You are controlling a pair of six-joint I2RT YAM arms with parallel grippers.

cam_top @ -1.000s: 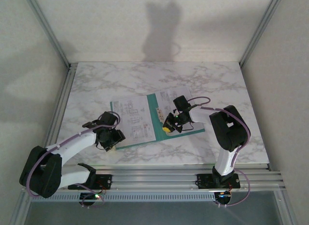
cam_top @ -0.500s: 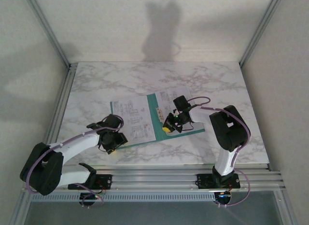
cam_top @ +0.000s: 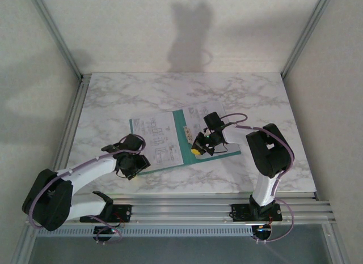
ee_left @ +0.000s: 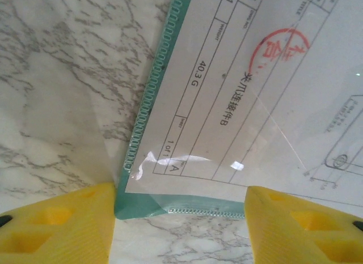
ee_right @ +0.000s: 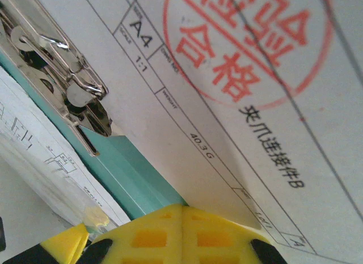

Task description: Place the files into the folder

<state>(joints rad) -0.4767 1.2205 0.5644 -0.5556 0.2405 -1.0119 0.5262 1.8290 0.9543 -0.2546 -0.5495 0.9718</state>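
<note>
Left pincer: jaws apart, empty, straddling the near-left corner of the open folder on the worktop. Files: lying on the folder's leaves. Right pincer: closed on the edge of a white sheet beside the clip. Risk: dragging could crease the sheet or shift the unheld folder.

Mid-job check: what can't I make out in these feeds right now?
- Top view: the print on the white sheets is too small to read, and their count is unclear.
- Right wrist view: the shut fingers of the right tool cover the contact, so I cannot tell whether it pinches the stamped sheet or just presses on it.
- Left wrist view: the open left tool straddles a corner of the folder; frame edges cut off the rest.
</note>
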